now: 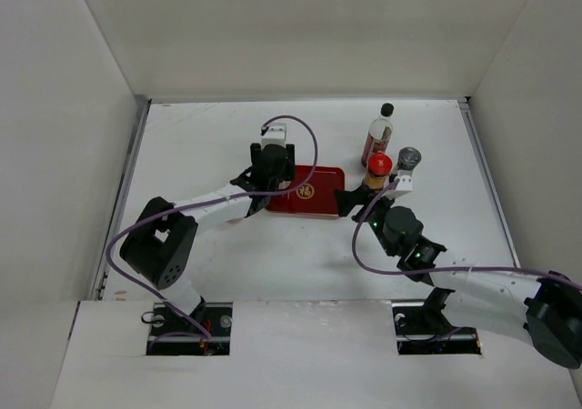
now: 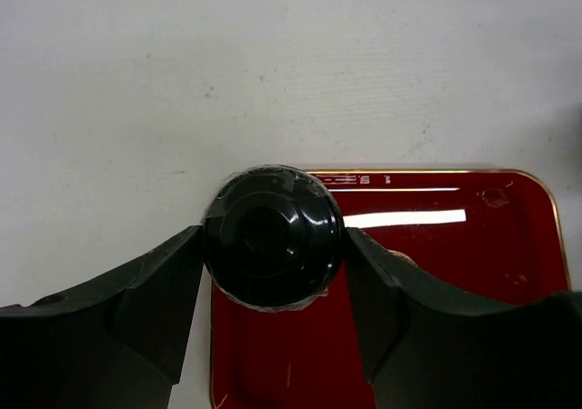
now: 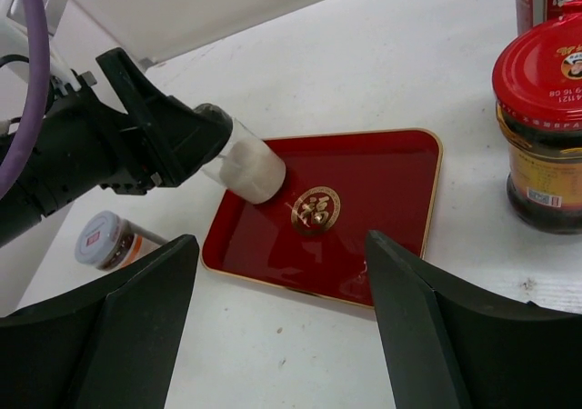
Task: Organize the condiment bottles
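My left gripper [image 2: 273, 245] is shut on the small white bottle, its round black cap [image 2: 271, 236] pinched between both fingers. In the right wrist view that white bottle [image 3: 252, 167] hangs tilted over the left corner of the red tray [image 3: 377, 186]; I cannot tell whether it touches. From above, the left gripper [image 1: 275, 182] hides the bottle. My right gripper [image 3: 280, 242] stands open and empty at the tray's near right side [image 1: 349, 200]. The red-capped brown bottle [image 1: 378, 168], the tall black-capped bottle [image 1: 379, 134] and the grey-lidded shaker [image 1: 408, 161] stand right of the tray [image 1: 314, 200].
A white-lidded jar [image 3: 105, 239] lies on the table left of the tray, under the left arm. The red-capped bottle [image 3: 544, 127] stands close to the right gripper's right finger. White walls enclose the table on three sides.
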You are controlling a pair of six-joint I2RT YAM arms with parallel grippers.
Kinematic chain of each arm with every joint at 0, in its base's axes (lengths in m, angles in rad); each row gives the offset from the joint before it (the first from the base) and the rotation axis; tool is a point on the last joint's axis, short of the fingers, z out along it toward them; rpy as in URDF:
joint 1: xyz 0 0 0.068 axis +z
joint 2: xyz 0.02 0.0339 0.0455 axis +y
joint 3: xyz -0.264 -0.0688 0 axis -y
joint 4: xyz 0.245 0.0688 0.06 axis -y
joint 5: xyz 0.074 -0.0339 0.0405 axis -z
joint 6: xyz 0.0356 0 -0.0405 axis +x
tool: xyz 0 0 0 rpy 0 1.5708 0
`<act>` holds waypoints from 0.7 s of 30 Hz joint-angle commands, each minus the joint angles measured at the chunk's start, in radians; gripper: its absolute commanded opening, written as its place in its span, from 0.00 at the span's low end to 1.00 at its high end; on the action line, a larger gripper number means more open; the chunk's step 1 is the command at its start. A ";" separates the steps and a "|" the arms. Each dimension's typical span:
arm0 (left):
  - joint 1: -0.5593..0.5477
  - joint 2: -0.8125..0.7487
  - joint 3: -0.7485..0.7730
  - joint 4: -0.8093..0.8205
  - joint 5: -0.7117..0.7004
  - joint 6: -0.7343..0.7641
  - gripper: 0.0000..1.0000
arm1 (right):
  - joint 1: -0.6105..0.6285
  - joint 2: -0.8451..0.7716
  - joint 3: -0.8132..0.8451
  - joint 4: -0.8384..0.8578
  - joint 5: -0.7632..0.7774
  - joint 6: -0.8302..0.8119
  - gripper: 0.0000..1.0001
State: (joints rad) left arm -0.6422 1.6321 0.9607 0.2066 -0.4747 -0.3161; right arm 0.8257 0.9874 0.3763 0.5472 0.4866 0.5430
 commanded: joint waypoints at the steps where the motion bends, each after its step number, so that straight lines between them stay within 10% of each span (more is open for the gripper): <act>1: 0.008 -0.045 0.016 0.137 -0.021 0.026 0.50 | -0.003 0.005 0.004 0.062 -0.028 0.014 0.81; 17: -0.004 0.038 0.059 0.154 -0.035 0.051 0.62 | -0.006 -0.032 -0.005 0.045 -0.028 0.009 0.83; 21: -0.024 -0.010 0.044 0.157 -0.036 0.055 0.79 | -0.007 -0.026 -0.004 0.043 -0.026 0.006 0.84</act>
State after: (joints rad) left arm -0.6487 1.6722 0.9775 0.3035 -0.4992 -0.2749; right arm 0.8249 0.9741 0.3763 0.5461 0.4698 0.5468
